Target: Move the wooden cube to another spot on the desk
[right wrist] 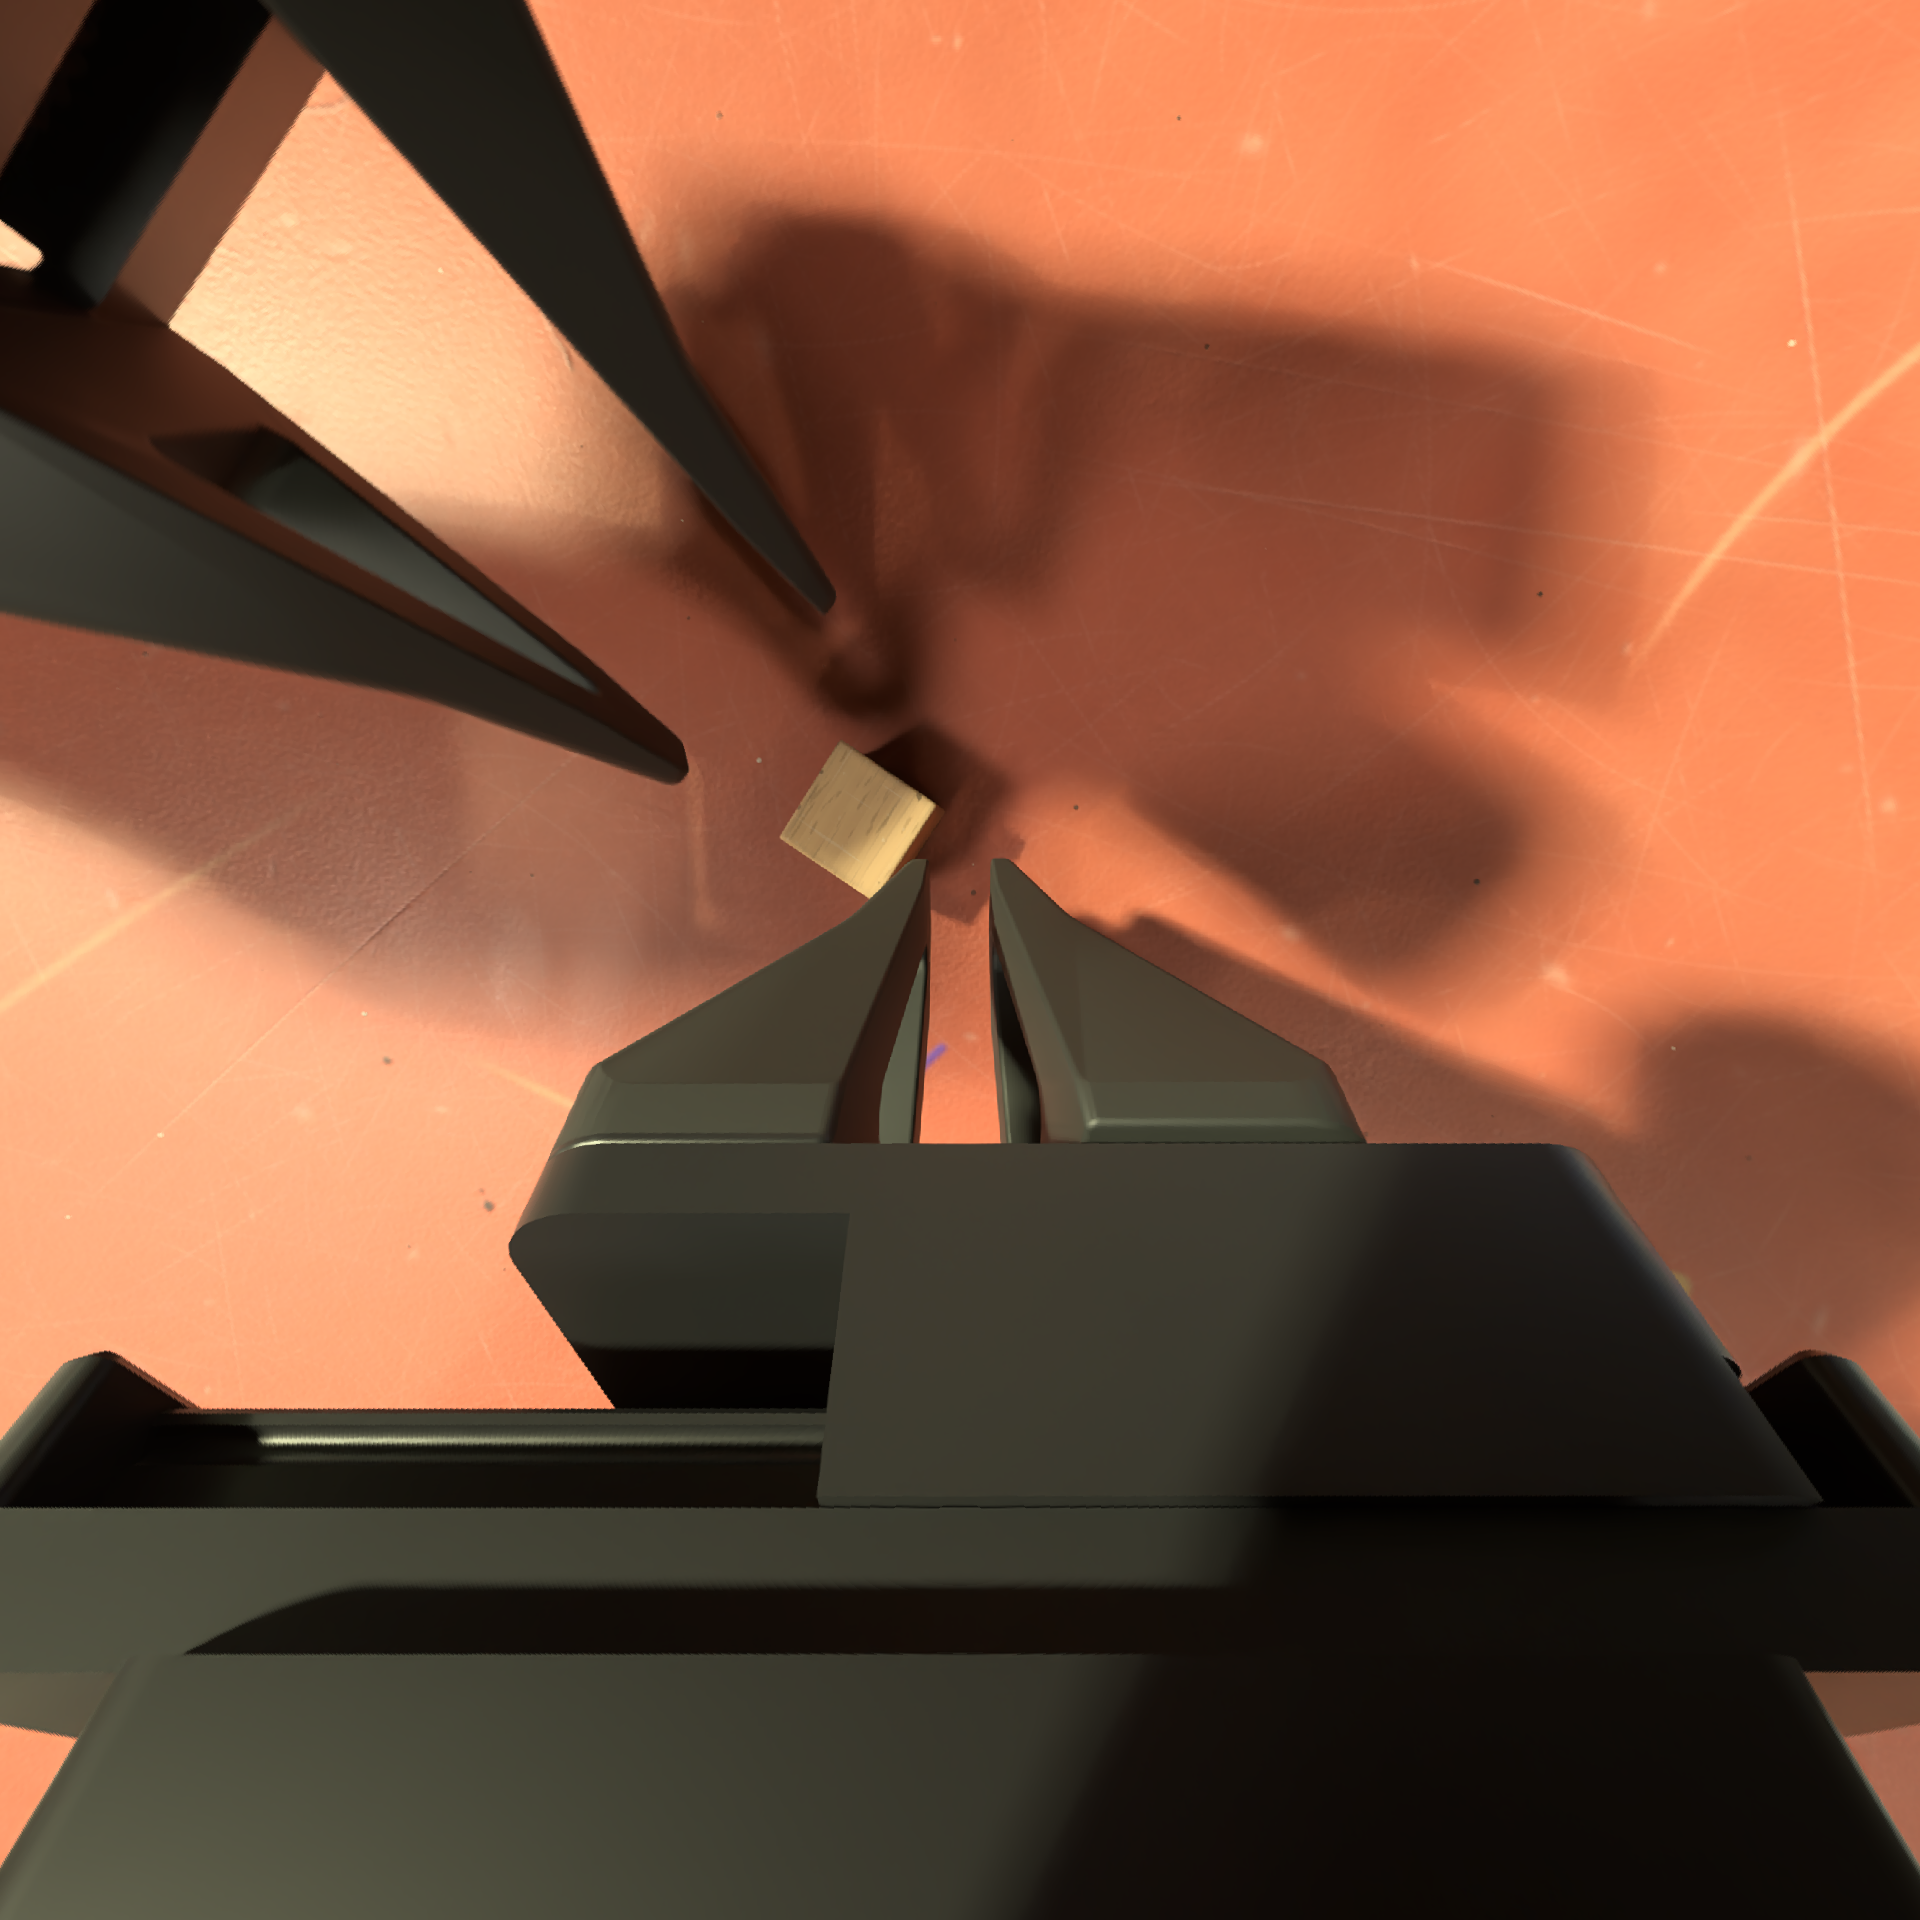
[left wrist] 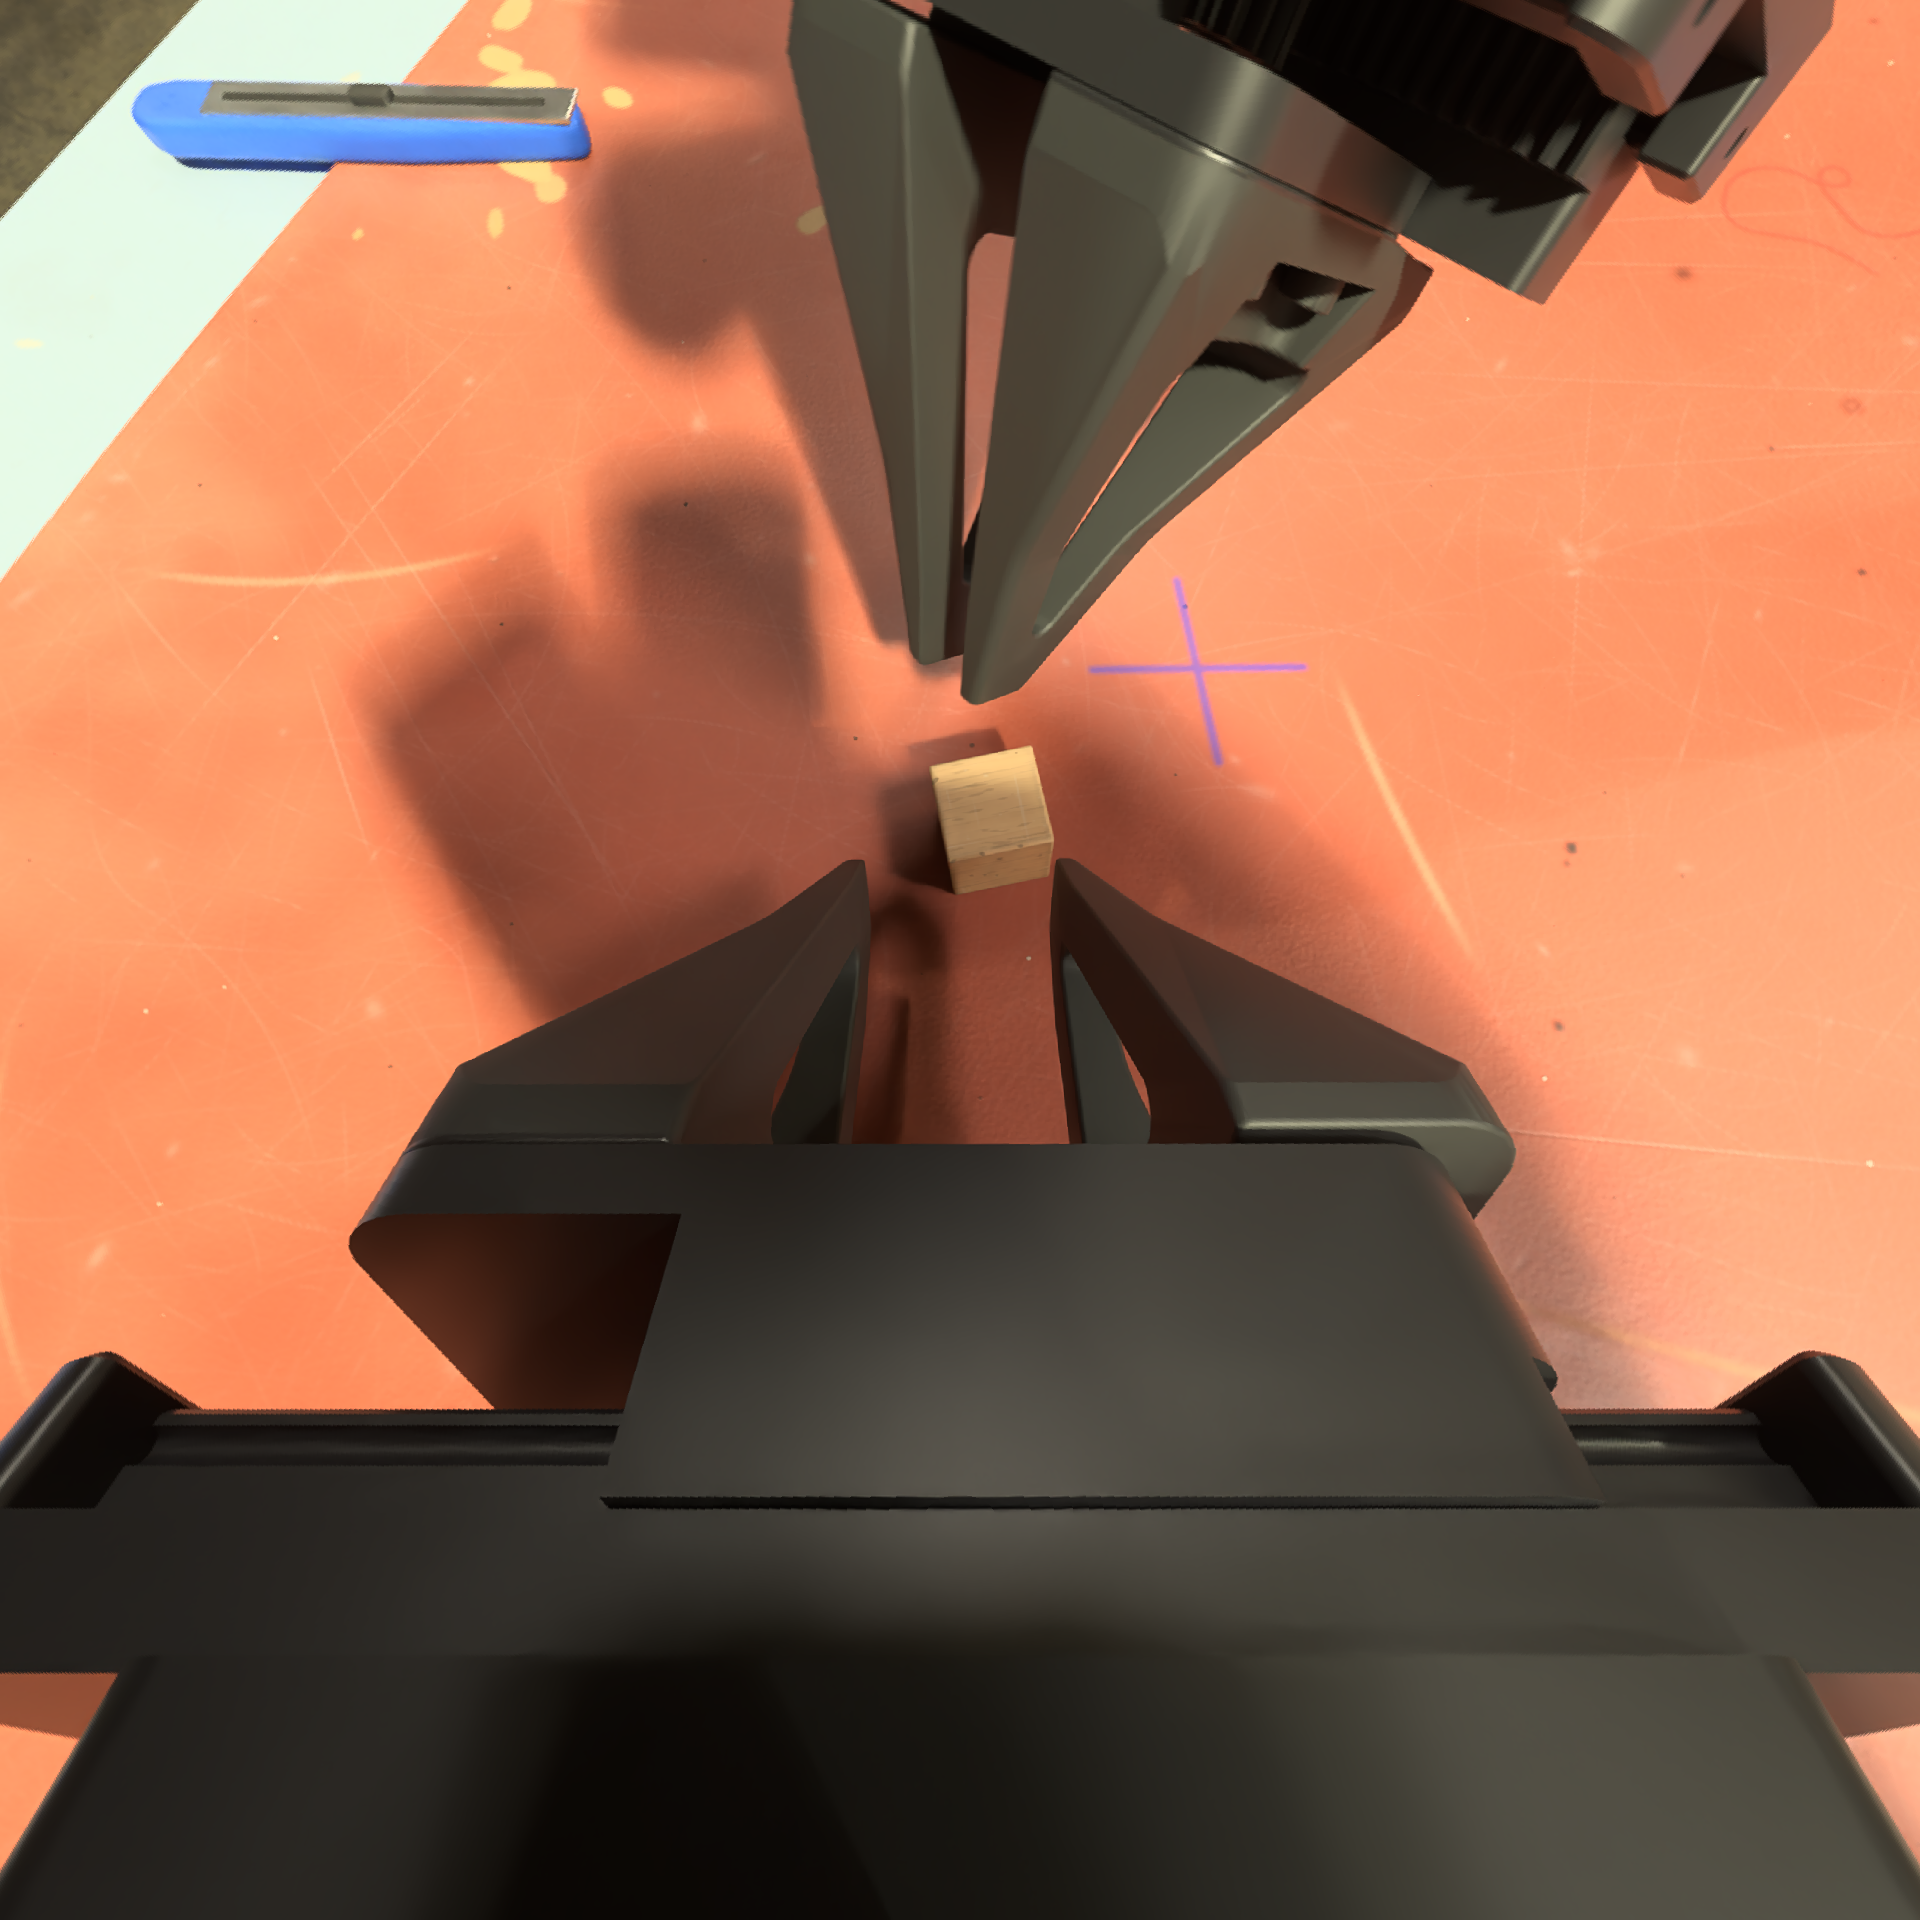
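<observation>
Pre-grasp: wooden cube (left wrist: 990, 834) sits free on the bench (left wrist: 1558, 935), just ahead of the wide left gripper (left wrist: 958, 878). Right gripper (right wrist: 958, 868) nearly closed, empty (hovering beside cube). Next: advance left, straddle, close.

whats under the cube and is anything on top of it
The cube sits on the orange desk, its top bare. The left gripper is open beside it; the right gripper is nearly shut just beyond. The desk directly beneath is hidden.

The small, pale wooden cube (left wrist: 992, 821) sits flat and free on the scratched orange desk (left wrist: 416, 831).
</observation>
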Tool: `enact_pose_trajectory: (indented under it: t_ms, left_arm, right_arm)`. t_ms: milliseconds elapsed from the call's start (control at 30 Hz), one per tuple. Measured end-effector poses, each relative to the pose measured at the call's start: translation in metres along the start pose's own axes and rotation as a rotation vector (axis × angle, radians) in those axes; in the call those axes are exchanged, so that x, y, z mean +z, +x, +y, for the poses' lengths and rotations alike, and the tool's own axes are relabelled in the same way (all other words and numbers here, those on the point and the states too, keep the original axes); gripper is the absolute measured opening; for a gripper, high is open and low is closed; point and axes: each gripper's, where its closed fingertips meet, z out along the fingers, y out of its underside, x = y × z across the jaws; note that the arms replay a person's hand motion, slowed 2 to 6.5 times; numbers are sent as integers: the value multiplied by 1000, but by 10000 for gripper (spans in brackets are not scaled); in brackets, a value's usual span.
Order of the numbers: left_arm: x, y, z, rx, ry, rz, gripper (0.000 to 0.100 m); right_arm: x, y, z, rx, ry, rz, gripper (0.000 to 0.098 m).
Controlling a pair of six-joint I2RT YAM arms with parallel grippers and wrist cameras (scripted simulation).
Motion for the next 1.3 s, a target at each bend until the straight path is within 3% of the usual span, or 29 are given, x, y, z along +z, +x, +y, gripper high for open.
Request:
enact_pose_trajectory:
  t_ms: [167, 500, 800, 1300]
  left_arm:
    - [2, 4, 2, -29, 13, -34, 297]
    - [10, 4, -3, -63, 12, -94, 312]
    - [24, 2, -3, -59, -48, -130, 328]
    - [35, -3, -3, -95, -89, -196, 365]
  right_arm:
    - [1, -1, -4, 7, -3, -38, 110]
    - [0, 6, -5, -25, -22, -25, 110]
    - [3, 5, -6, -25, -11, -23, 109]
    - [-20, 7, -5, 49, 124, 50, 106]
